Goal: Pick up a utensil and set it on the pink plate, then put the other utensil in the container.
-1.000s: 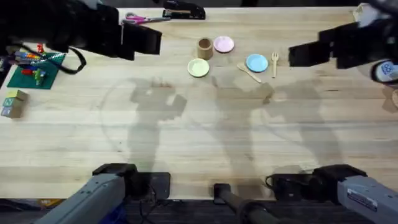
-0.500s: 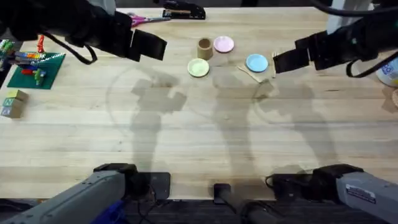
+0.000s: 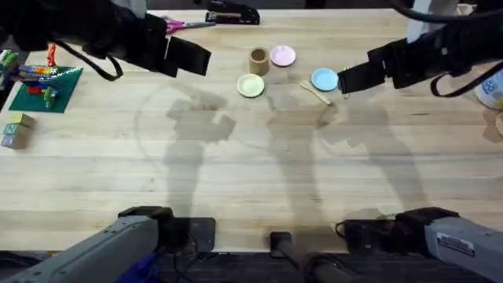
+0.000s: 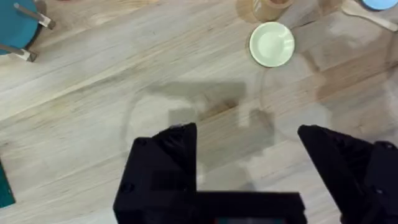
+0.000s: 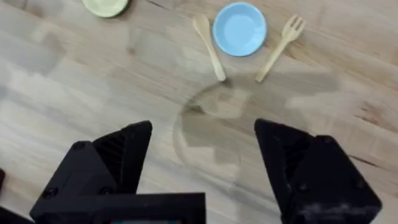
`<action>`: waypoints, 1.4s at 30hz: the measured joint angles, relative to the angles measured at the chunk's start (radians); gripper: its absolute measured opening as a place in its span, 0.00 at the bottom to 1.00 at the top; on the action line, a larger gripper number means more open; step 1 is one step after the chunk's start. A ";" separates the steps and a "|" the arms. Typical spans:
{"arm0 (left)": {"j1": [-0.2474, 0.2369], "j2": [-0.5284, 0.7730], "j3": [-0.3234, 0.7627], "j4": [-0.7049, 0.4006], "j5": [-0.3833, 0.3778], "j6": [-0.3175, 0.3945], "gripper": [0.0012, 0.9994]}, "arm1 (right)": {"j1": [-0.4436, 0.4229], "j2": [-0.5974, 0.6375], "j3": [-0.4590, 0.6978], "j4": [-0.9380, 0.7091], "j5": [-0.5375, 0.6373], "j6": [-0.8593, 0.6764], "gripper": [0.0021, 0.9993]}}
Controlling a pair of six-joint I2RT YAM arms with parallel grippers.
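Light wood desk [image 3: 259, 173], task items clustered at the far centre. Pink plate [image 3: 283, 56] sits bare, just beside the brown container [image 3: 258, 60] on its right. Pale yellow-green plate [image 3: 251, 85] is just in front of the container. Light blue plate [image 3: 324, 79] is to the right of those.

Wooden spoon [image 3: 315, 91] lies flat on the desk just left of the blue plate, handle angled toward the near side. In the right wrist view the spoon [image 5: 209, 46] and the fork [image 5: 279, 41] flank the blue plate [image 5: 239, 28], one each side, neither touching it as far as I can tell. In the overhead view the fork is mostly hidden under the right arm.

Right end effector [image 3: 354, 79] hangs above the desk right beside the blue plate, over the fork area. Fingers [image 5: 115, 155] spread wide, nothing between them.

Left end effector [image 3: 189, 56] is up over the far left of the desk, well apart from the plates. Fingers [image 4: 168, 162] also spread apart, holding nothing; the yellow-green plate [image 4: 272, 44] shows beyond them.

Clutter: scissors [image 3: 182, 24] and a black stapler [image 3: 233, 13] at the far edge, toy blocks [image 3: 17, 130] and a green brick board [image 3: 43, 88] at the left.
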 joint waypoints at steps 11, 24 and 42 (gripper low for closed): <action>0.000 0.000 0.000 0.079 0.000 0.006 0.99 | 0.107 0.128 0.001 0.009 -0.024 -0.042 1.00; 0.000 0.000 0.000 0.100 0.000 0.024 0.99 | 0.130 0.377 0.001 0.151 -0.029 -0.071 1.00; 0.000 0.000 0.000 0.100 0.000 0.027 0.99 | 0.130 0.489 0.002 0.279 -0.024 -0.105 1.00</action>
